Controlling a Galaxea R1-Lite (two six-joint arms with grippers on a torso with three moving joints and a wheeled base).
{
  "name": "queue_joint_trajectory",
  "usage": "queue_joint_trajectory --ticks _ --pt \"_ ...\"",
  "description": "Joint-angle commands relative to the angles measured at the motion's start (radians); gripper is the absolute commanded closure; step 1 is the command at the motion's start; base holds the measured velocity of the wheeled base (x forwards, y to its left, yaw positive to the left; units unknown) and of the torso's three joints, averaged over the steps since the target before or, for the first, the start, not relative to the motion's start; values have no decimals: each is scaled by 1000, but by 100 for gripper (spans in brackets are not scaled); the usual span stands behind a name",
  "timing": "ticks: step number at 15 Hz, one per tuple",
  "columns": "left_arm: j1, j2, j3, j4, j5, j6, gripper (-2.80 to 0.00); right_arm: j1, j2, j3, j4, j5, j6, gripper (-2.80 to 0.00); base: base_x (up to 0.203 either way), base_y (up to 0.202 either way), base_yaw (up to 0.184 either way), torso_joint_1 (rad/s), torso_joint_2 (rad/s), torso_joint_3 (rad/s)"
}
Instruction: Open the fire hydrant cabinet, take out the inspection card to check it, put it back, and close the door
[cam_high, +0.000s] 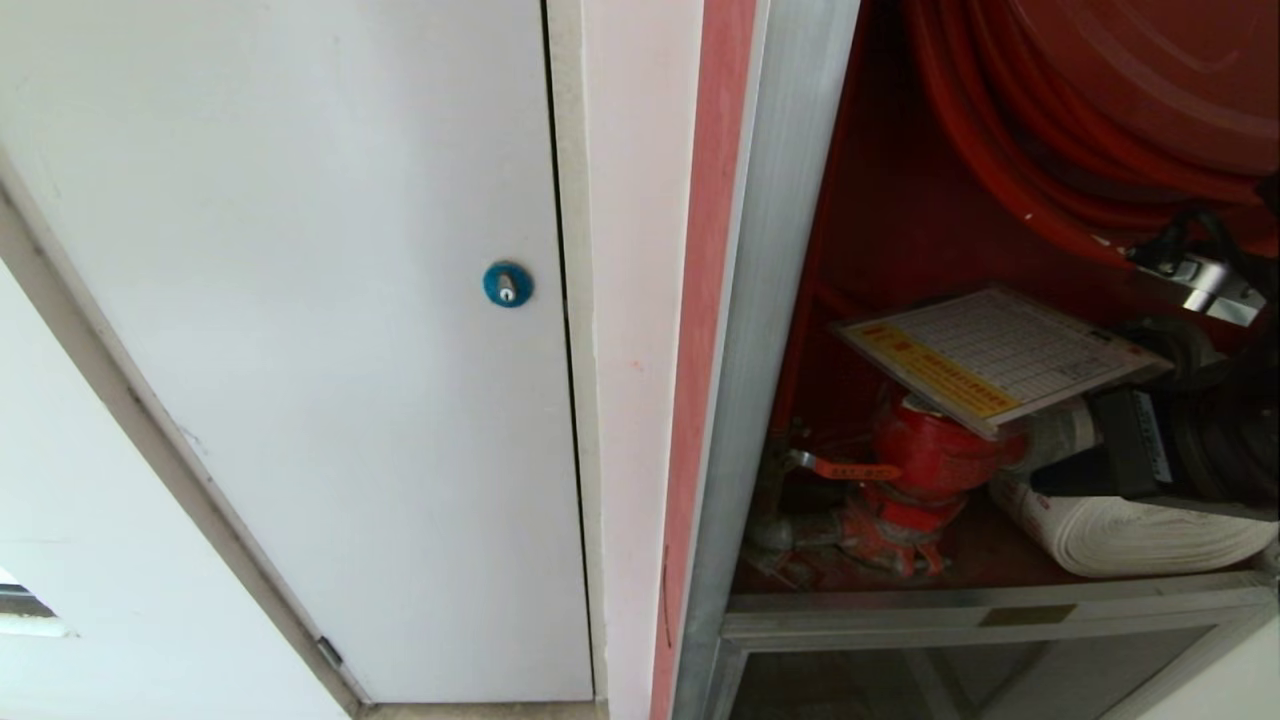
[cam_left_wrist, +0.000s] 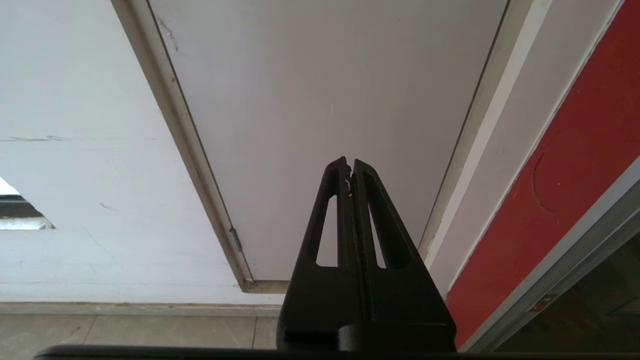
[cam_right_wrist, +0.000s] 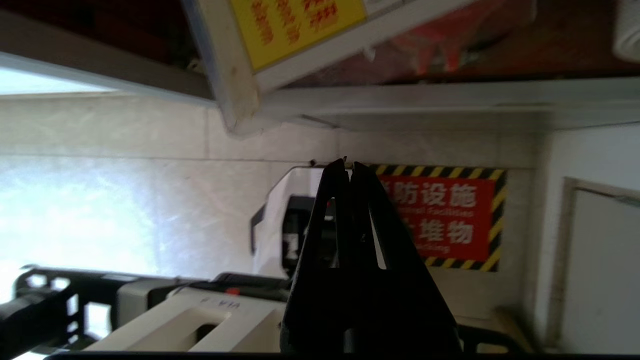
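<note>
With the fire hydrant cabinet (cam_high: 880, 250) open, the inspection card (cam_high: 1000, 350) rests atop the red valve (cam_high: 925, 450) at three o'clock; the right tool (cam_right_wrist: 349, 167), pinched empty, must spread and reach it.

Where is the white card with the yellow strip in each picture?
Head view: the inspection card lies tilted atop the red valve, right of centre, inside the cabinet.
Left wrist view: not in it.
Right wrist view: the card's yellow corner fills the top edge, above the shut right gripper.
Shared landmark: the cabinet's silver frame rail.
</note>
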Motion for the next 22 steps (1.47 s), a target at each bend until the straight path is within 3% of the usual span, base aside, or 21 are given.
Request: queue_joint_trajectory --ticks 1,9,22 --pt "0 0 1 0 0 0 0 17 45 -13 0 -63 -14 0 0 0 0 0 0 0" --pt "0 1 2 0 0 0 0 69 154 -130 -3 -117 -23 0 0 0 0 0 0 0" --pt "0 1 0 0 0 0 0 70 207 -189 -24 -122 -18 0 0 0 0 0 0 0"
